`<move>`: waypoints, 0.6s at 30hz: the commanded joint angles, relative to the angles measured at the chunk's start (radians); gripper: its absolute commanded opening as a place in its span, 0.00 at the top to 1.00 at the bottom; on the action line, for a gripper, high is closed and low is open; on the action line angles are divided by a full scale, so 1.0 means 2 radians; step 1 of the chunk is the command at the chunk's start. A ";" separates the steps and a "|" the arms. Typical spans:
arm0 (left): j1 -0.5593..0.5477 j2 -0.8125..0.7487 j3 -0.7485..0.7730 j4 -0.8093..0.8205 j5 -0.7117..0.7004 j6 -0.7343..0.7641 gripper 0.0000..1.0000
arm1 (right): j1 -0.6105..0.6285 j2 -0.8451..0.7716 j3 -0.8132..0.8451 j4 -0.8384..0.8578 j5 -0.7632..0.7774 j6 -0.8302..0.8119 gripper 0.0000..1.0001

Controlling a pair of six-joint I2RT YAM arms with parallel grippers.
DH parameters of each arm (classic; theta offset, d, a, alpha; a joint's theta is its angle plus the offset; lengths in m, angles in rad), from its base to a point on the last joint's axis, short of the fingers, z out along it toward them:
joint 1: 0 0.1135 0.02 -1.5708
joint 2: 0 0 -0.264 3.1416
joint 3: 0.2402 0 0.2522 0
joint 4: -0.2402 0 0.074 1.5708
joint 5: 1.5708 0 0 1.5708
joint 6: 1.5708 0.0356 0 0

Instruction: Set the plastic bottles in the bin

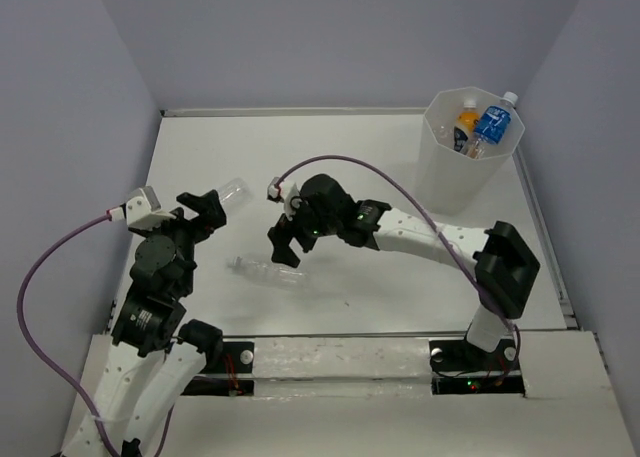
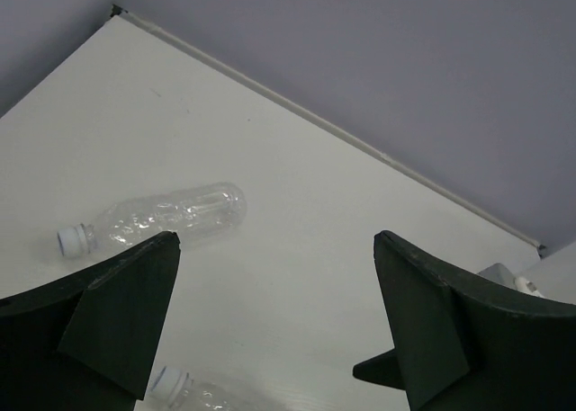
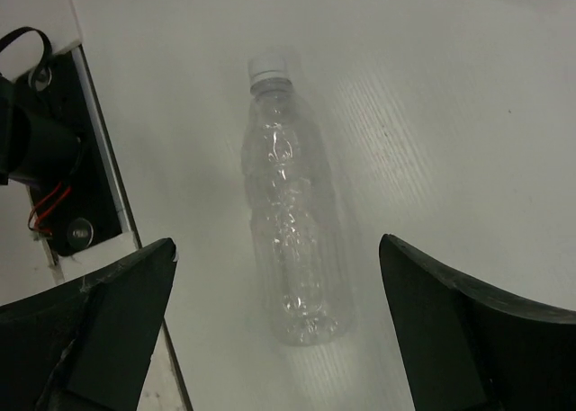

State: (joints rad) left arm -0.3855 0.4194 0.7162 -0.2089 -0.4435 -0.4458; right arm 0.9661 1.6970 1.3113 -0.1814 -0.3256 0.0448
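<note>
Right gripper (image 3: pixel 276 245) fingers spread wide, hanging over a clear bottle (image 3: pixel 290 222) lying flat on the table (image 3: pixel 450 114). Looks empty, so prob. v. light, thin-walled, slick & apt to roll or crumple: pinch across mid-body, gently. Left gripper (image 2: pixel 276 237) also spread, 2nd clear bottle (image 2: pixel 171 215) just ahead. Bin (image 1: pixel 440 167) far right, blue-labelled bottle (image 1: pixel 492 125) & orange bottle (image 1: pixel 466 123) inside

Two bottles (image 1: pixel 490 125) in bin (image 1: pixel 440 172) far right, lying bottle (image 1: pixel 268 270) centre, second bottle (image 1: pixel 234 189) behind-left.
</note>
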 commanded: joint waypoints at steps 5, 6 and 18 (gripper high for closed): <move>0.005 0.010 0.025 -0.013 -0.098 -0.056 0.01 | 0.048 0.132 0.130 -0.069 0.036 -0.070 0.00; 0.006 0.010 0.025 -0.013 -0.097 -0.056 0.01 | 0.055 0.144 0.144 -0.071 0.035 -0.073 0.00; 0.011 0.008 0.023 -0.014 -0.105 -0.053 0.01 | 0.073 0.248 0.234 -0.081 0.086 -0.052 0.64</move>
State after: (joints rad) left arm -0.3710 0.4252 0.7292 -0.2588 -0.6079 -0.5385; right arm 1.1080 2.2044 1.7016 -0.3439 -0.2146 -0.0818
